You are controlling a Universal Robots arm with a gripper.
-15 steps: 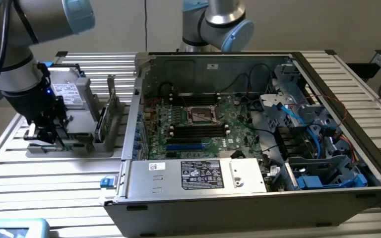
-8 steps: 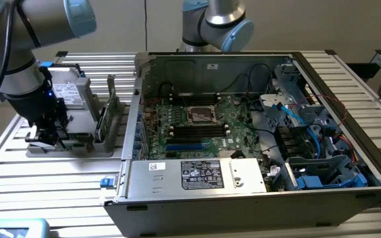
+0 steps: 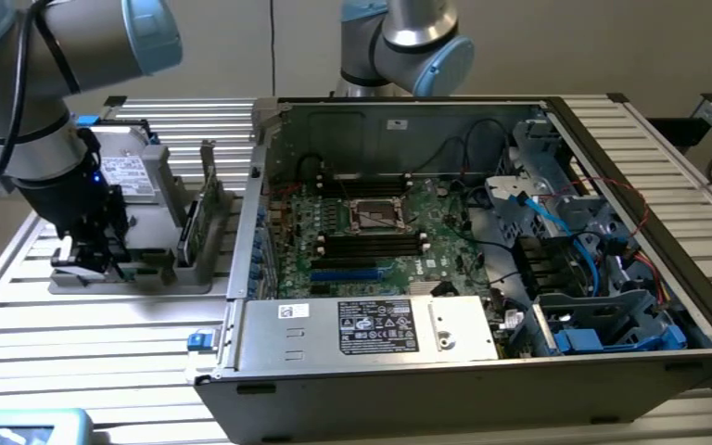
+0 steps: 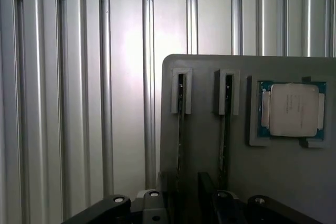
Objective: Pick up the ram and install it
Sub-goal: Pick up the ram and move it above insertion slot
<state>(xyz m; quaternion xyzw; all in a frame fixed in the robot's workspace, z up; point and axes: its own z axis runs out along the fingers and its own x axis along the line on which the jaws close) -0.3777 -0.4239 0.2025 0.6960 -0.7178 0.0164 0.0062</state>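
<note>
Two narrow circuit-board sticks stand on edge in the slots of a flat grey plastic holder (image 4: 294,182). The ram (image 4: 180,129) is the one lined up with the gap of the black two-finger gripper (image 4: 188,184); the second stick (image 4: 226,129) stands just beside it. A square processor with a silver lid (image 4: 293,109) sits in its own recess nearby.

In the exterior view the gripper (image 3: 84,262) hangs over the holder (image 3: 146,278) at middle left, outside the open dark computer case (image 3: 480,371). Its jaws stand apart and hold nothing.

The ram is probably light and stiff but fragile, with thin faces, exposed chips and a contact edge best left alone. The safest hold looks like the two broad faces near the free long edge, with a straight pull along the slot walls.

Room is tight: the neighbouring stick and the slot rims crowd the fingers. The ribbed aluminium table (image 3: 96,371) around the holder is open. In the case, the black memory slots (image 3: 373,243) sit mid-frame among cables and tall metal walls.
</note>
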